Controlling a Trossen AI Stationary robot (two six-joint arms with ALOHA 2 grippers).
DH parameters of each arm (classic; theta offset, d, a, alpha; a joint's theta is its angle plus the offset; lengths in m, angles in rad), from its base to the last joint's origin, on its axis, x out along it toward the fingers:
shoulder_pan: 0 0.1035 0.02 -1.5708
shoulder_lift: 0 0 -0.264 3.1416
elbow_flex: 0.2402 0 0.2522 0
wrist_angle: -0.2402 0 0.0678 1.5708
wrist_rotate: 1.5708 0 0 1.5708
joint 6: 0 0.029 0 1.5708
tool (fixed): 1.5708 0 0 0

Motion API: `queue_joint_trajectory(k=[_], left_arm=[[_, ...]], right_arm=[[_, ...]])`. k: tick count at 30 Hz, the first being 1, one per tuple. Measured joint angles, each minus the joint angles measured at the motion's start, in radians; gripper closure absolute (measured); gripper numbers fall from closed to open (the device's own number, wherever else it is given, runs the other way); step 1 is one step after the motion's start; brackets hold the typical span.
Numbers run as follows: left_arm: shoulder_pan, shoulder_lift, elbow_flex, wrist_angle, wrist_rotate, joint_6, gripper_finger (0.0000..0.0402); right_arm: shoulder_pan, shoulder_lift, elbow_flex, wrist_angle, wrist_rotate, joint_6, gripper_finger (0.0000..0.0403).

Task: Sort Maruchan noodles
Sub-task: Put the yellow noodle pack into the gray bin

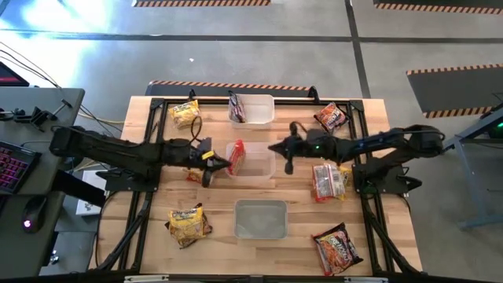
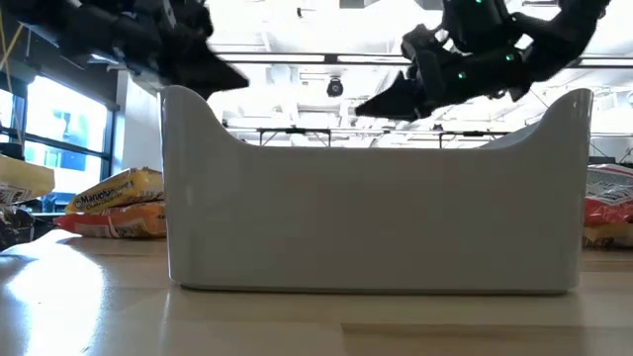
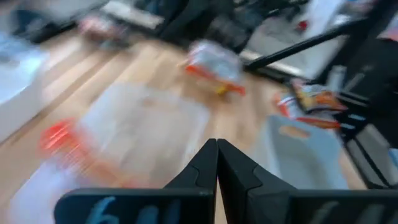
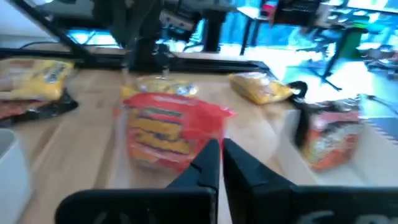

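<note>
The left gripper [image 1: 228,166] has its fingers [image 3: 208,165] pressed together with nothing between them. It hangs above the left edge of the middle clear tub [image 1: 253,162], just beside a red packet [image 1: 236,156] that stands on edge in that tub. Its arm reaches in level from the counter's left side.

The right gripper [image 1: 273,147] also has its fingers [image 4: 208,163] closed flat against each other and holds nothing. It sits over the right edge of the same tub, pointing toward the red packet, and its arm stretches in from the right side, low and nearly straight.

The far tub [image 1: 253,108] holds a dark packet [image 1: 236,106] leaning at its left end. The near tub [image 1: 260,218] lies close to the front edge of the counter [image 1: 149,244].

Other noodle packets lie loose on the counter: a yellow one [image 1: 185,113] at the far left, a yellow one [image 1: 189,225] at the near left, a dark-red one [image 1: 332,117] at the far right, a red-and-white one [image 1: 328,181] under the right arm, and a dark-red one [image 1: 338,248] at the near right.
</note>
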Motion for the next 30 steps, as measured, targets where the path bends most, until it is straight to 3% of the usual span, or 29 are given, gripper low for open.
queue_joint_trajectory(k=[7, 13, 19, 22, 30], left_arm=[[0.179, -0.147, 0.075, -0.467, 0.021, -0.117, 0.0398], [0.253, -0.115, 0.154, -0.827, -0.001, -0.069, 0.0351], [0.369, -0.052, 0.154, -1.010, -0.021, -0.104, 0.0282], [0.436, -0.046, 0.154, -1.023, -0.008, -0.078, 0.0251], [0.595, -0.014, 0.104, -0.959, 0.172, -0.075, 0.0212]], right_arm=[[-0.043, -0.034, -0.024, -0.048, -0.033, 0.018, 0.0403], [-0.082, -0.034, -0.022, -0.076, -0.030, -0.008, 0.0403], [-0.115, -0.034, -0.022, -0.088, -0.053, -0.004, 0.0403], [-0.121, -0.034, -0.022, -0.087, -0.091, 0.000, 0.0403], [-0.122, -0.034, -0.022, -0.088, -0.126, -0.008, 0.0403]])
